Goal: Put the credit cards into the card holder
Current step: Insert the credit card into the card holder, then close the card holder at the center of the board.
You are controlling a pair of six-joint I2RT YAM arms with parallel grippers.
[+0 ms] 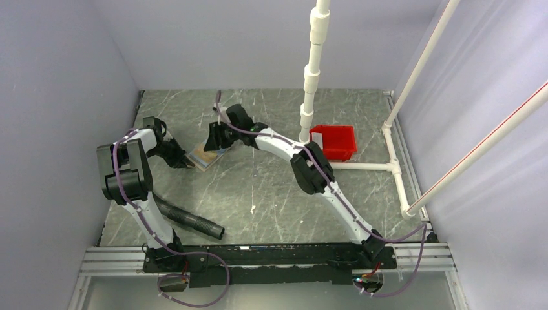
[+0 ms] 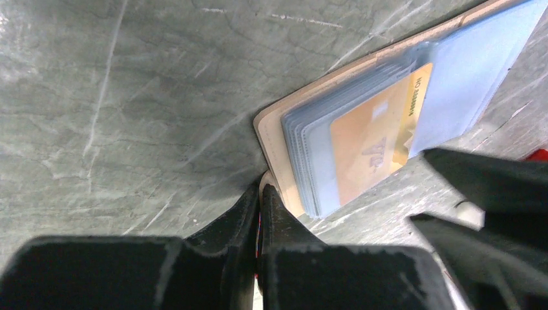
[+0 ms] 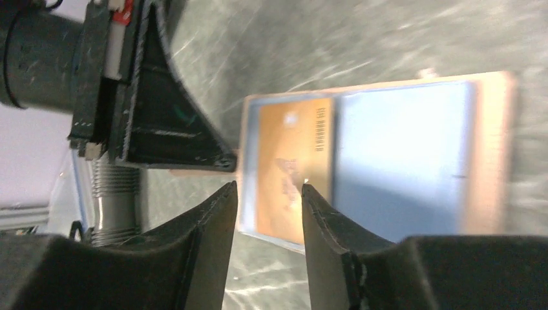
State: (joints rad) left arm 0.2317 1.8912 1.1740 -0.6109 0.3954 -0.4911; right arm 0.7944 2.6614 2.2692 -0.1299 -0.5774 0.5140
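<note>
Tan fold-over card holder lies open, its corner apparently pinched in the left gripper. The right gripper, narrowly parted, hovers directly above the half-tucked gold plastic card.

The card holder looks like smooth tan leather with glossy bluish plastic sleeves. The gold card is shiny, the marbled table matt.

Card holder hemmed by left gripper, right gripper; open tabletop nearside; hose lower left.
</note>
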